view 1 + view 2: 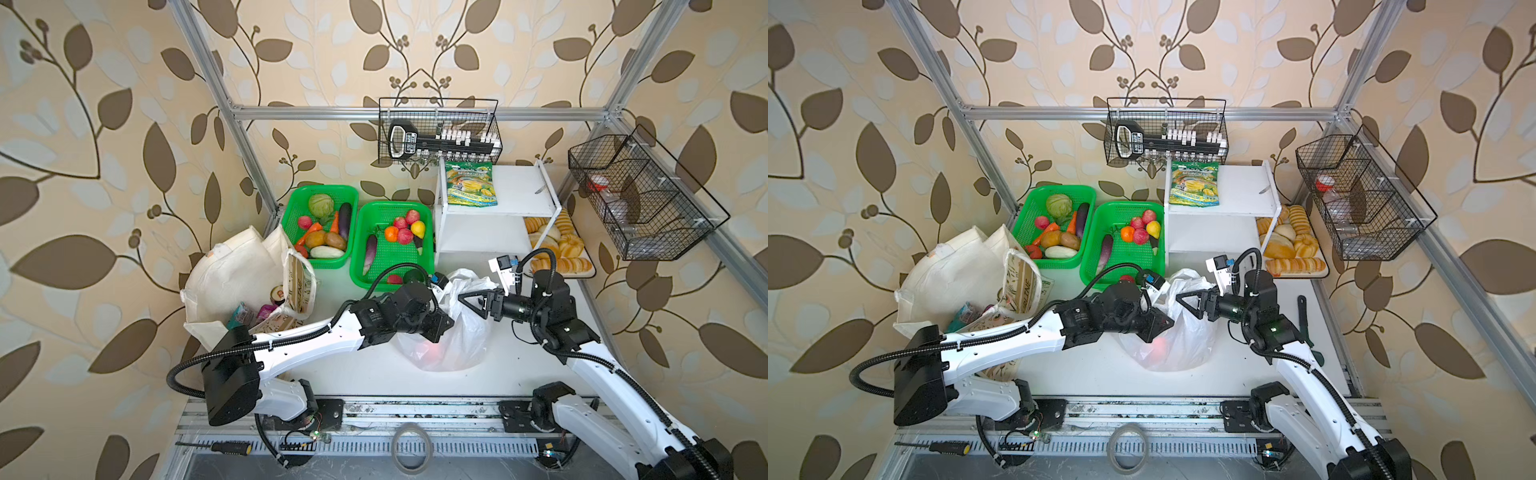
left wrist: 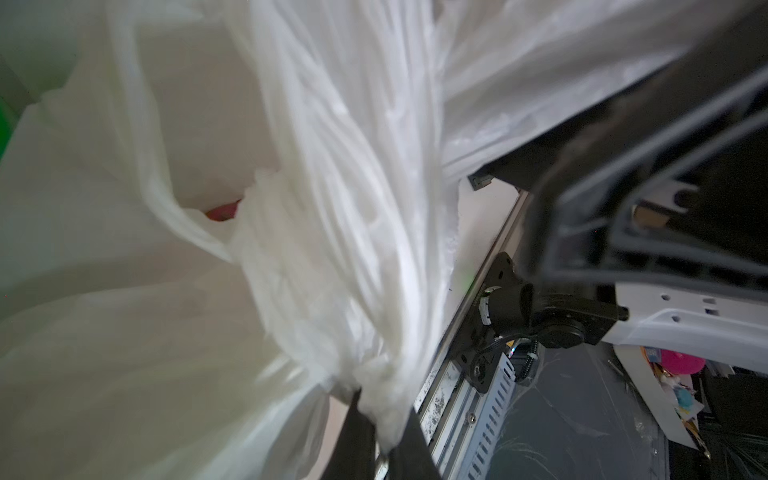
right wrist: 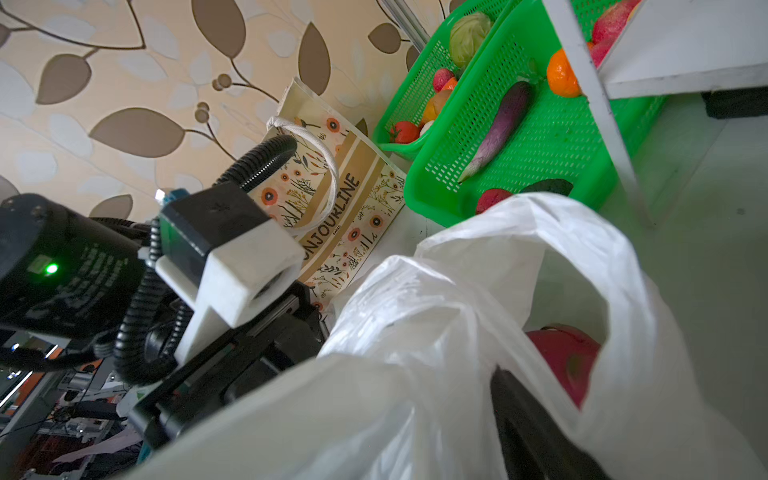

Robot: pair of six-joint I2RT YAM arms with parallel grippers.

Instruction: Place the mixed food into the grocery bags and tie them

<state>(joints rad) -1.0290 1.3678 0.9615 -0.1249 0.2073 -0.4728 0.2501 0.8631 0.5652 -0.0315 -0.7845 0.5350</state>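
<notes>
Carrier bag (image 1: 465, 332) filled, knot not yet made.
It is clamped by the left gripper (image 2: 380, 419); the right gripper is open; tote (image 1: 232, 270) untied.

Bare white tabletop (image 1: 353, 374) in front of the plastic bag (image 1: 461, 332); green baskets (image 1: 399, 262) and white shelf (image 1: 478, 237) close behind.

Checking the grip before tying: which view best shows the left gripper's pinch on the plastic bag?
The left wrist view: the left gripper clamps a bunched strand of the plastic bag between its jaws. In both top views its own wrist hides the fingertips above the bag. The right wrist view shows the bag, not the pinch.
</notes>
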